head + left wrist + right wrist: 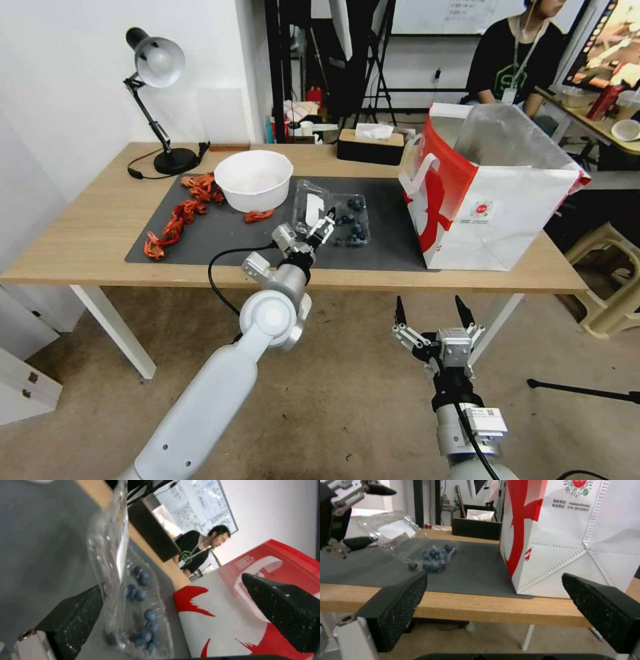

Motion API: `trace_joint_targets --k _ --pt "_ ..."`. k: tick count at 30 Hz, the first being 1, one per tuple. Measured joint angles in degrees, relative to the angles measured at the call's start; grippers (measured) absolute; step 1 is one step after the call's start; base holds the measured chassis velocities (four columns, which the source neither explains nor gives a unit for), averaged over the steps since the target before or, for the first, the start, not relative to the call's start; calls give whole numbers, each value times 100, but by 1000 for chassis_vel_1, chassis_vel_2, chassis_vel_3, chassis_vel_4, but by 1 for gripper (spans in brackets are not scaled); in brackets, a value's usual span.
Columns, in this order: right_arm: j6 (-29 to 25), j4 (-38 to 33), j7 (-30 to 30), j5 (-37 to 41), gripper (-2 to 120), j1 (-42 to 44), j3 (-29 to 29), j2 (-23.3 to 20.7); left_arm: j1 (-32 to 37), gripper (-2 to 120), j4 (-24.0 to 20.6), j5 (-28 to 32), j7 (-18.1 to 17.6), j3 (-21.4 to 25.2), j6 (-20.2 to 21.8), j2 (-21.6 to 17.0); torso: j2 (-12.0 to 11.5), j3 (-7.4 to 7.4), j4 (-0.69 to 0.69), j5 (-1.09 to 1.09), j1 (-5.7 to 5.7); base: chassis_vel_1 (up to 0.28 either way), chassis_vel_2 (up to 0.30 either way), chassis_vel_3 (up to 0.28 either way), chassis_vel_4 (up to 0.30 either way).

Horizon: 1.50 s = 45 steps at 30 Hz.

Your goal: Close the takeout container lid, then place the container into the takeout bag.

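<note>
Two steps pending: lid [312, 208] raised partway, takeout container [340, 223] on surface mat beside takeout bag [490, 200]. Left tool [323, 230] wide, fingers straddling lid edge. Right tool [432, 313] wide, idle below surface edge.

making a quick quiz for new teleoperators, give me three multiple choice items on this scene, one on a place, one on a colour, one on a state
1. Where does the takeout bag stand?
A. on the table's right end
B. on the floor
C. beside the lamp

2. What colour is the bowl?
A. black
B. white
C. red

3. How is the lid?
A. shut flat
B. torn off
C. partly raised, the left gripper open around it

Answers: 1 A, it sits right of the takeout container. 2 B, plain white in the head view. 3 C, the right wrist view shows it tilted over the berries.
</note>
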<state>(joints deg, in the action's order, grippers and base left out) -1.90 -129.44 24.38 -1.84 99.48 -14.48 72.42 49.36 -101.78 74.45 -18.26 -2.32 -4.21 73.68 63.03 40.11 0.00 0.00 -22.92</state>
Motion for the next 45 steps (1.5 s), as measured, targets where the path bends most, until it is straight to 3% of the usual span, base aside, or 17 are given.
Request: trace_joint_targets --k 11,23,31,36,45 --pt "-20 31 -9 -27 100 1 2 19 -202 100 25 -372 375 -211 -145 -111 0 0 0 0 0 0 0 0 0" --pt "-69 44 -14 -63 100 37 -5 40 -572 100 56 71 430 -434 -140 -115 0 0 0 0 0 0 0 0 0" --pt "-75 33 -15 -69 100 58 -13 51 -870 100 92 928 134 -543 10 -22 0 0 0 0 0 0 0 0 0" --pt "-81 38 -15 -74 100 66 -17 54 -1055 100 186 1918 -239 -489 144 111 0 0 0 0 0 0 0 0 0" --pt "-82 48 -14 -77 100 59 -17 57 -1196 97 515 2427 -557 -430 227 232 0 0 0 0 0 0 0 0 0"
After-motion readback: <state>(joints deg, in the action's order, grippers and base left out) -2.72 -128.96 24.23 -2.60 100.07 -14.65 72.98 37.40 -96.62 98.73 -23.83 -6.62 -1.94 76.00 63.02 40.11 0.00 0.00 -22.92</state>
